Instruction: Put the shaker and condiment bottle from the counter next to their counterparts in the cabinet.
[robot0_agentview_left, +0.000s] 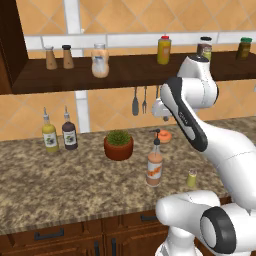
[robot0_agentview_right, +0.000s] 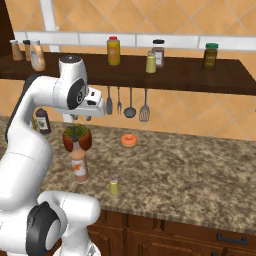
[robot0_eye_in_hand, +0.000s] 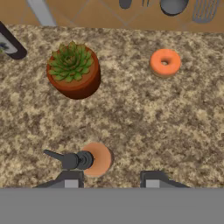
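A: Two task items are seen on the speckled granite counter (robot0_agentview_left: 60, 180): the tall clear condiment bottle of salmon-orange sauce with a black pour spout (robot0_agentview_left: 155, 167) and the small yellow-green shaker with a grey top (robot0_agentview_left: 192, 178), standing near each other at the front.

B: Where is the two-finger gripper (robot0_eye_in_hand: 111, 178) held?

A: It is held above the counter, pointing down. From the hand view, the condiment bottle (robot0_eye_in_hand: 89, 159) is seen from above, its orange body in the gap between the two dark fingertips, nearer the left one. The fingers are spread apart and nothing is gripped.

B: And the long dark brown wooden wall cabinet (robot0_agentview_right: 170, 75)?

A: It is mounted above the counter. A yellow red-capped bottle (robot0_agentview_right: 113, 50), brown wooden shakers (robot0_agentview_left: 58, 57) and several jars are stood on it. A potted green succulent in a terracotta pot (robot0_eye_in_hand: 73, 72) and an orange ring-shaped doughnut (robot0_eye_in_hand: 165, 62) are placed further back on the counter. Two smaller spouted bottles (robot0_agentview_left: 59, 134) are stood at the left.
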